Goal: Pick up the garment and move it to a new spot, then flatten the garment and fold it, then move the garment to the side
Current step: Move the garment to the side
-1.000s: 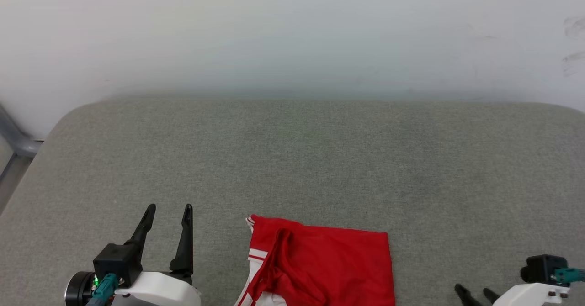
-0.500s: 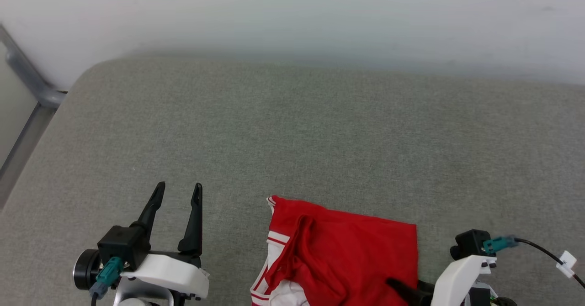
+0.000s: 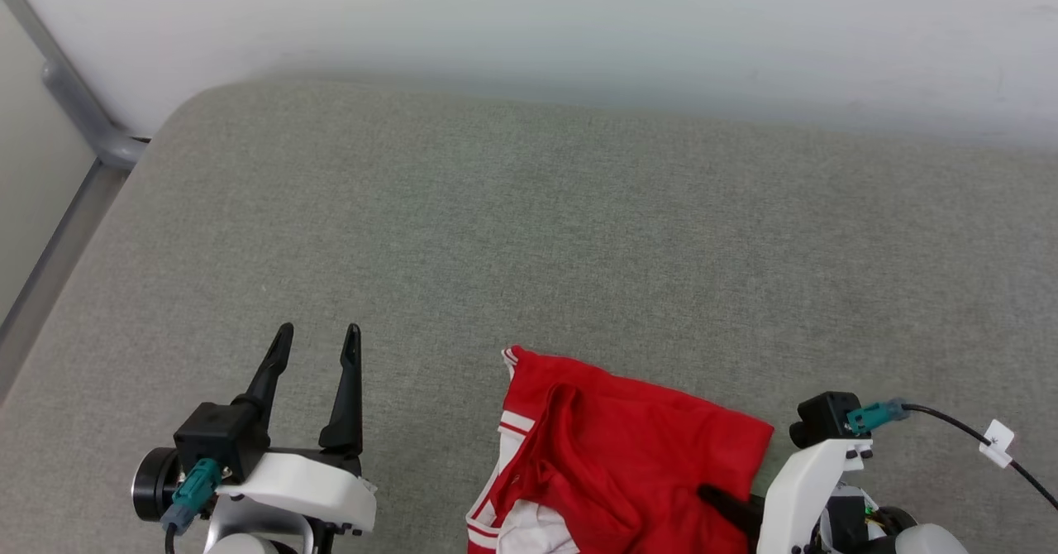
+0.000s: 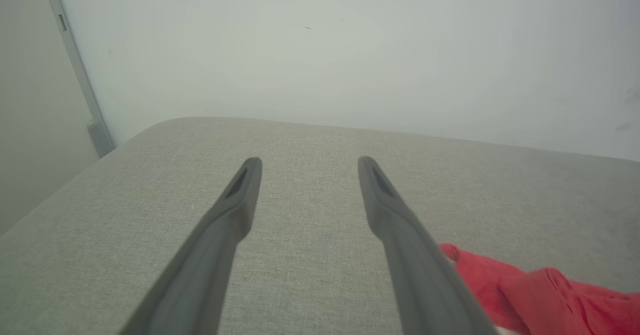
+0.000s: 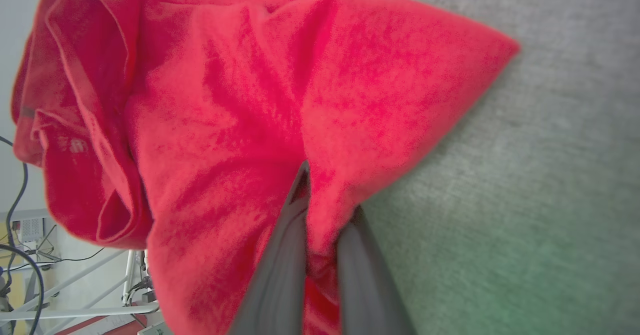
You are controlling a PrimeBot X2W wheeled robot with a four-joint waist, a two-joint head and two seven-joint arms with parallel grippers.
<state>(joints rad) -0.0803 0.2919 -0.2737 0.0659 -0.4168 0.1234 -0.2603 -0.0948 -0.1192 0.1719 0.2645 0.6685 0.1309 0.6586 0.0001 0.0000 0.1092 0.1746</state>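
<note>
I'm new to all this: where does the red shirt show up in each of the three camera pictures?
Head view: the garment lies at the bottom edge, right of centre.
Left wrist view: the garment pokes in at the lower right corner.
Right wrist view: the garment covers the left and middle, pinched by the right gripper.
Shared landmark: the grey cushion beneath it, seen in all three.

Grey woven pad [image 3: 529, 231] with rounded corners, set against a pale, faintly scuffed wall [image 3: 579, 16]; grey metal bar [image 3: 83, 116] angled beside its left corner. Off the pad's edge, white tubular frame [image 5: 131, 275] and black cables [image 5: 24, 172].
</note>
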